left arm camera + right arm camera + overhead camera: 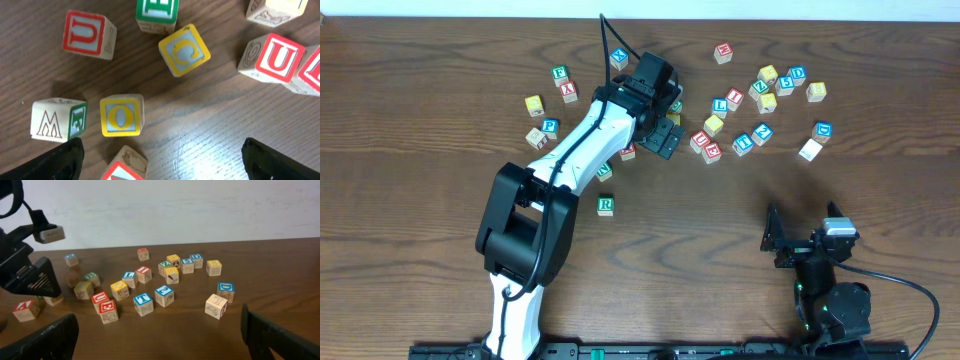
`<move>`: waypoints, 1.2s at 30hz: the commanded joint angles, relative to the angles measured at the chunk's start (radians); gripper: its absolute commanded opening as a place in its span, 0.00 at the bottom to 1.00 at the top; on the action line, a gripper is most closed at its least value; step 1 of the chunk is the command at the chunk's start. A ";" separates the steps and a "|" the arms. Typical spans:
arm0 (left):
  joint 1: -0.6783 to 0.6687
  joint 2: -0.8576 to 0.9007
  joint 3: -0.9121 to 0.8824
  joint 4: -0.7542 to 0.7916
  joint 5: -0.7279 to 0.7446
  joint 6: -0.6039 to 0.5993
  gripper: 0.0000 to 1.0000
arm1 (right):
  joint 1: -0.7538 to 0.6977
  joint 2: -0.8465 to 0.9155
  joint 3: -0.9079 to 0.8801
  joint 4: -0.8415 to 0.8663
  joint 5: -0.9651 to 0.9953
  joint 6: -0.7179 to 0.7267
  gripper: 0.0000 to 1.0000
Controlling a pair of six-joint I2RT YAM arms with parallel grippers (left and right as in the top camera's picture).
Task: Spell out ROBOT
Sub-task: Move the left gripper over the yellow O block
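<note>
A green R block [606, 205] stands alone on the table, nearer the front than the block cluster. My left gripper [663, 128] is open and empty above the cluster's left part. In the left wrist view its fingers [162, 157] straddle bare wood and a red-faced block [125, 167], with a yellow O block [121, 115] just beyond. A blue T block [743, 143] lies in the right part and shows in the right wrist view [143, 303]. My right gripper [798, 240] is open and empty near the front right, its fingers [162, 337] wide apart.
Around the O block lie an M block [54, 119], a red U block [88, 35], a green E block [157, 10] and a yellow block [184, 50]. More letter blocks scatter across the back [780, 85]. A few sit at the left [548, 125].
</note>
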 commanded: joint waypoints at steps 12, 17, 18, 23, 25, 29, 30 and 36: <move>0.059 0.086 0.115 -0.032 0.050 0.043 0.99 | -0.005 0.000 -0.002 -0.003 -0.002 -0.013 0.99; 0.054 0.086 0.115 -0.038 0.052 0.053 0.98 | -0.005 0.000 -0.002 -0.004 -0.002 -0.013 0.99; 0.051 0.086 0.115 -0.038 0.052 0.056 0.98 | -0.005 0.000 -0.002 -0.004 -0.002 -0.013 0.99; 0.046 0.093 0.115 -0.038 0.078 0.076 0.95 | -0.005 0.000 -0.002 -0.003 -0.002 -0.013 0.99; 0.045 0.103 0.115 -0.035 0.077 0.077 0.94 | -0.005 0.000 -0.002 -0.003 -0.002 -0.013 0.99; 0.045 0.127 0.115 -0.034 0.076 0.076 0.94 | -0.005 0.000 -0.002 -0.003 -0.002 -0.013 0.99; 0.045 0.134 0.115 -0.034 0.076 0.076 0.94 | -0.005 0.000 -0.002 -0.004 -0.002 -0.013 0.99; 0.045 0.141 0.115 -0.011 0.073 0.076 0.94 | -0.005 0.000 -0.002 -0.003 -0.002 -0.013 0.99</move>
